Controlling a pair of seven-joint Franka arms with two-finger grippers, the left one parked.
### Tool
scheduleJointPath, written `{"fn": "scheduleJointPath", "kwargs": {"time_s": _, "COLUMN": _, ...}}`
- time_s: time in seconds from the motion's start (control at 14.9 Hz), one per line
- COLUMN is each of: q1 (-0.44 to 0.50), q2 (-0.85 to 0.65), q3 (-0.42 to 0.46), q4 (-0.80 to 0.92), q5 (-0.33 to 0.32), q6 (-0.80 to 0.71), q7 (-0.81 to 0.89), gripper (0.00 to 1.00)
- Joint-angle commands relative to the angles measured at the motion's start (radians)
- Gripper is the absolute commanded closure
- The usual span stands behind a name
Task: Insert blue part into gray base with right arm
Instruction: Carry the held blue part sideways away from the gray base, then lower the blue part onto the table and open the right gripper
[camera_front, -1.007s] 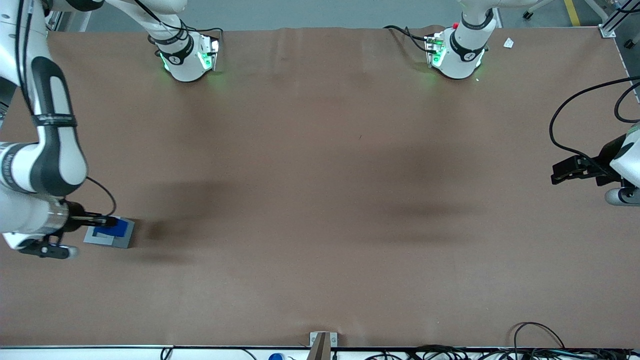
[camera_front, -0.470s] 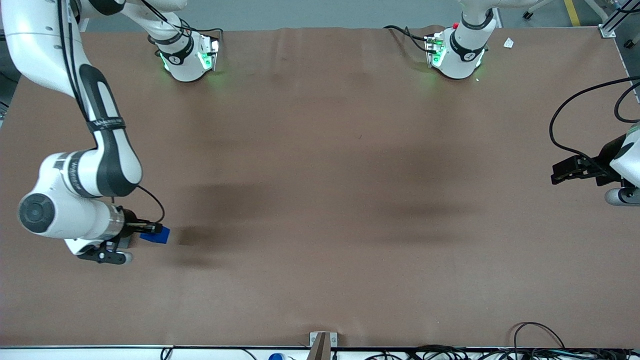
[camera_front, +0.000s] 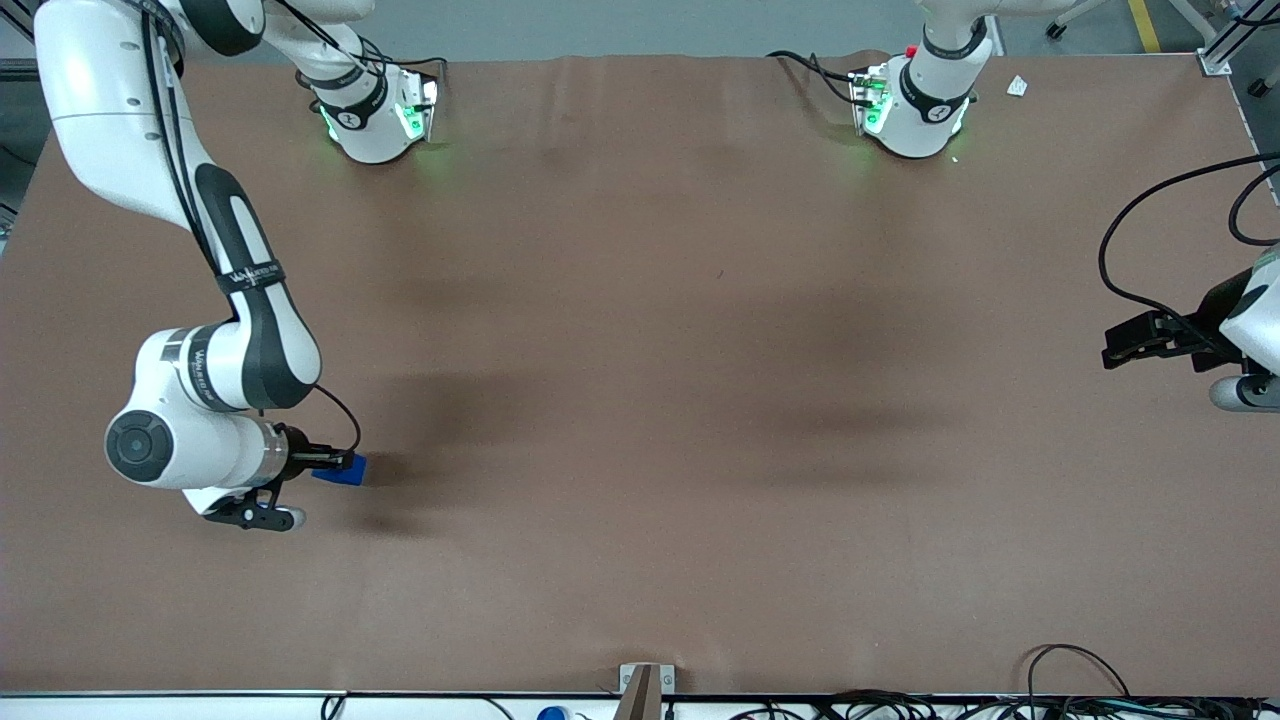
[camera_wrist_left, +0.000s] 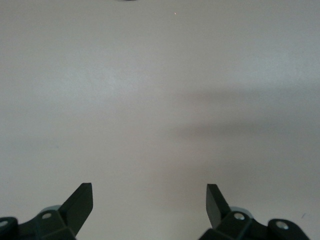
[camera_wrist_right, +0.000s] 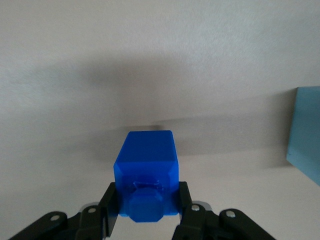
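My right arm's gripper (camera_front: 340, 465) is shut on the blue part (camera_front: 342, 469) and holds it above the brown table, nearer the front camera than the arm's base. In the right wrist view the blue part (camera_wrist_right: 146, 172) sits between the two black fingers (camera_wrist_right: 111, 199), with its stub facing the camera. The gripper (camera_wrist_right: 146, 201) clamps its sides. A pale gray-blue slab at the edge of the right wrist view is the gray base (camera_wrist_right: 306, 132), lying apart from the blue part. In the front view the gray base is hidden under the arm's wrist.
The brown table mat (camera_front: 640, 400) stretches flat toward the parked arm's end. The right arm's base (camera_front: 375, 110) stands at the table's back edge. A small metal bracket (camera_front: 645, 680) sits at the front edge, with cables along it.
The gripper has carried the blue part off the gray base, sideways toward the parked arm's end of the table. The arm's wrist now covers the base in the front view.
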Motion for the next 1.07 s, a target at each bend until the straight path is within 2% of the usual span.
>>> {"fn": "scheduleJointPath", "kwargs": {"time_s": 0.0, "q1": 0.003, "q2": 0.013, "q3": -0.009, "q4": -0.006, "q5": -0.002, "q6": 0.009, "q7": 0.016, "gripper": 0.99}}
{"fn": "scheduleJointPath", "kwargs": {"time_s": 0.27, "q1": 0.001, "q2": 0.025, "q3": -0.011, "q4": -0.006, "q5": 0.000, "q6": 0.012, "q7": 0.018, "gripper": 0.96}}
{"fn": "scheduleJointPath", "kwargs": {"time_s": 0.34, "q1": 0.001, "q2": 0.025, "q3": -0.011, "q4": -0.006, "q5": 0.000, "q6": 0.014, "q7": 0.018, "gripper": 0.78}}
{"fn": "scheduleJointPath", "kwargs": {"time_s": 0.4, "q1": 0.001, "q2": 0.025, "q3": -0.011, "q4": -0.005, "q5": 0.001, "q6": 0.018, "q7": 0.018, "gripper": 0.47}}
{"fn": "scheduleJointPath", "kwargs": {"time_s": 0.47, "q1": -0.005, "q2": 0.025, "q3": -0.012, "q4": -0.006, "q5": -0.002, "q6": 0.043, "q7": 0.018, "gripper": 0.04}}
{"fn": "scheduleJointPath", "kwargs": {"time_s": 0.54, "q1": -0.014, "q2": 0.025, "q3": -0.012, "q4": -0.006, "q5": 0.000, "q6": 0.051, "q7": 0.018, "gripper": 0.00}}
{"fn": "scheduleJointPath", "kwargs": {"time_s": 1.01, "q1": -0.023, "q2": -0.030, "q3": -0.012, "q4": 0.014, "q5": 0.000, "q6": 0.010, "q7": 0.013, "gripper": 0.00}}
